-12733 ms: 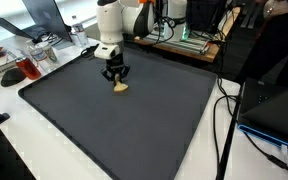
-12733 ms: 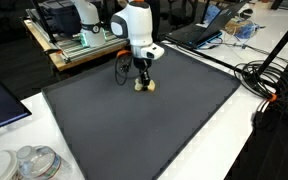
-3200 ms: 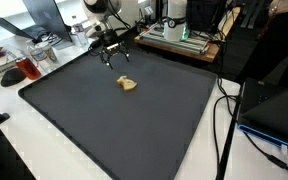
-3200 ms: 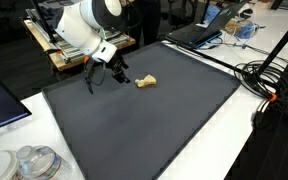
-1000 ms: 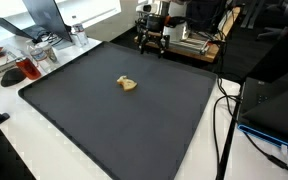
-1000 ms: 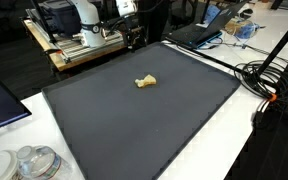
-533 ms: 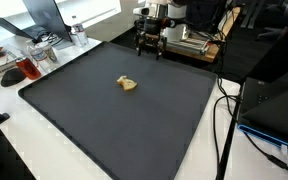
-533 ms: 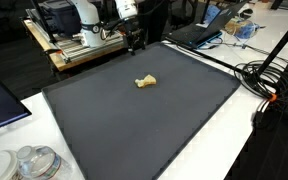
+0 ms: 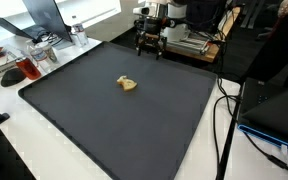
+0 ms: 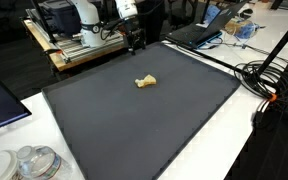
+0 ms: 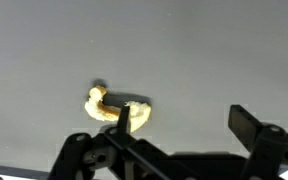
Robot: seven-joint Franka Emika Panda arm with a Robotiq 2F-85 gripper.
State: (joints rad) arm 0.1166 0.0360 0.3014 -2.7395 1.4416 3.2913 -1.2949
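Nearest, in an exterior view, clear plastic tubs [image 10: 29, 162] on the white table [image 10: 29, 130]; black cables [image 10: 269, 85] trail along the mat's side; dark mat [image 10: 134, 125] covers most of the table; small tan scrap [image 10: 145, 82] lies flat on the mat's far half; open mat between scrap and gripper [image 9: 150, 50], which hangs over the far edge, well apart, fingers spread wide, holding nothing; in the wrist view one finger [image 11: 124, 118] partly covers the scrap; behind, a bench [image 10: 79, 45] and a laptop [image 10: 199, 35].
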